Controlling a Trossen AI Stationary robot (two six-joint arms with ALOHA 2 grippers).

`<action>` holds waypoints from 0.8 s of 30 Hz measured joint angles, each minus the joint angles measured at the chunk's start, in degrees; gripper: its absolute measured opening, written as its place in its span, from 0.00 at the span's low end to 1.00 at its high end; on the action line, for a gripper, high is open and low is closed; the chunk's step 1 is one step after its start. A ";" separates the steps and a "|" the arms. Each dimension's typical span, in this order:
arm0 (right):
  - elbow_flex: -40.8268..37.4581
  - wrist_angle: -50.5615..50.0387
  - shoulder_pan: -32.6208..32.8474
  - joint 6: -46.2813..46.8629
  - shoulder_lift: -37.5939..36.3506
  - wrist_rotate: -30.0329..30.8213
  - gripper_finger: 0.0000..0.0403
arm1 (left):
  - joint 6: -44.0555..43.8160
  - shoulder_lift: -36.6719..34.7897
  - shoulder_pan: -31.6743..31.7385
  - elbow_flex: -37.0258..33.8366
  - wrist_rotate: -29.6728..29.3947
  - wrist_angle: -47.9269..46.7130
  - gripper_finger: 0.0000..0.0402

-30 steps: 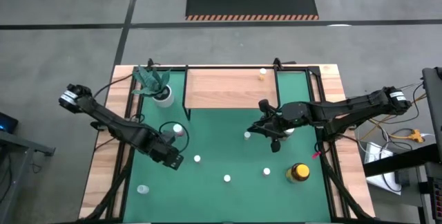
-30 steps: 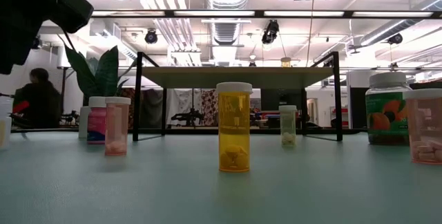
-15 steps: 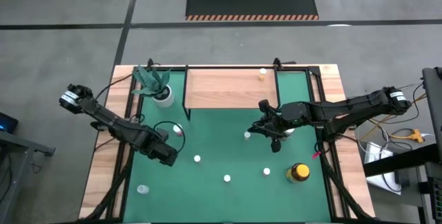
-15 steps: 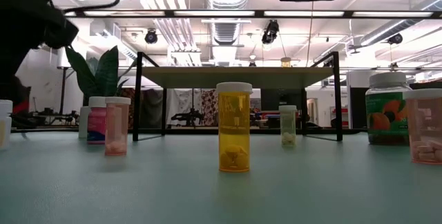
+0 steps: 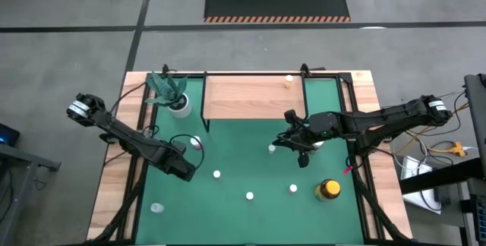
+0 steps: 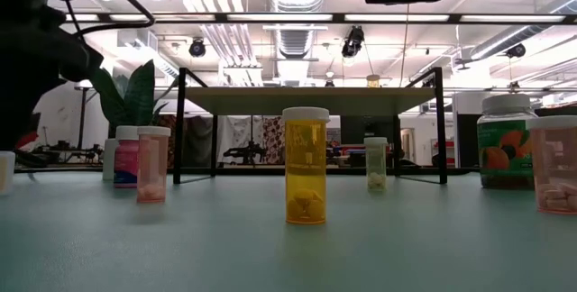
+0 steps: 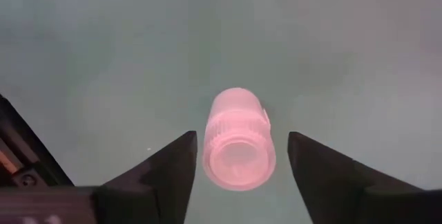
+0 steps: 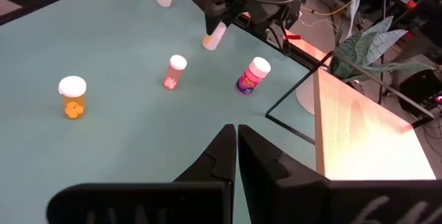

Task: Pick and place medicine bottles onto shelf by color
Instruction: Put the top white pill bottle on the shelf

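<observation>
Left gripper (image 7: pixel 238 156), fingers spread, has a small pink white-capped bottle (image 7: pixel 238 141) standing between them, not yet gripped; right gripper (image 8: pixel 237 148) pressed together, empty.

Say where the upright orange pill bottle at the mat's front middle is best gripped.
Probably on the straight amber body of the orange pill bottle, just below its white cap, coming from straight above with fingers on opposite sides. It stands upright on the green mat, apart from other bottles, and its round wall favours no side.
</observation>
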 joint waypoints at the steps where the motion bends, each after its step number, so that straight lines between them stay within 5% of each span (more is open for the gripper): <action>1: 0.00 0.04 0.00 0.13 0.00 0.00 0.02 | 0.01 0.11 0.00 0.00 0.00 0.00 0.47; 8: 0.00 0.10 0.00 1.57 0.00 0.00 0.02 | 0.05 0.13 0.00 0.74 0.35 0.38 0.29; 15: -0.04 -0.14 -0.01 0.06 0.00 0.00 0.02 | 3.34 0.13 0.00 9.81 0.87 7.64 0.29; 21: -0.09 1.62 -0.01 -3.15 0.00 0.00 0.02 | 25.68 4.48 1.09 20.87 -3.60 24.53 0.32; 24: -0.07 2.94 0.00 -3.06 0.00 0.00 0.02 | 38.23 8.42 3.90 28.91 -4.22 25.04 0.33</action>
